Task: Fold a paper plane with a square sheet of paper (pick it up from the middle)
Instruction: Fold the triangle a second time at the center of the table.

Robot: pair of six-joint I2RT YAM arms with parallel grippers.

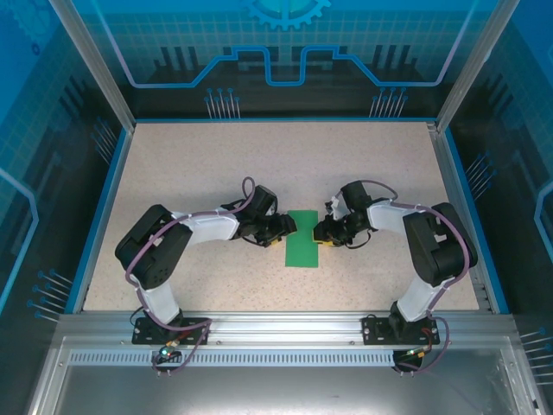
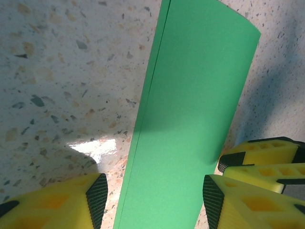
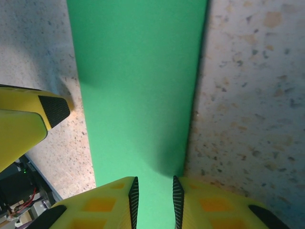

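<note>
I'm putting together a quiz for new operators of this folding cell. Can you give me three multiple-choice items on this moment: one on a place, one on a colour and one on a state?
1. Where does the green paper lie?
A. between the left fingers and the right fingers
B. at the far left corner
C. right by the arms' bases

2. What colour are the fingers' bodies?
A. red
B. yellow
C. white

3. How do the left fingers stand?
A. pressed shut
B. clamped on a pen
C. spread, one on each side of the paper

Key:
1 A: the top view shows the paper between the two arms' tips.
2 B: both wrist views show yellow bodies.
3 C: the left wrist view shows a wide gap with the paper running through it.
</note>
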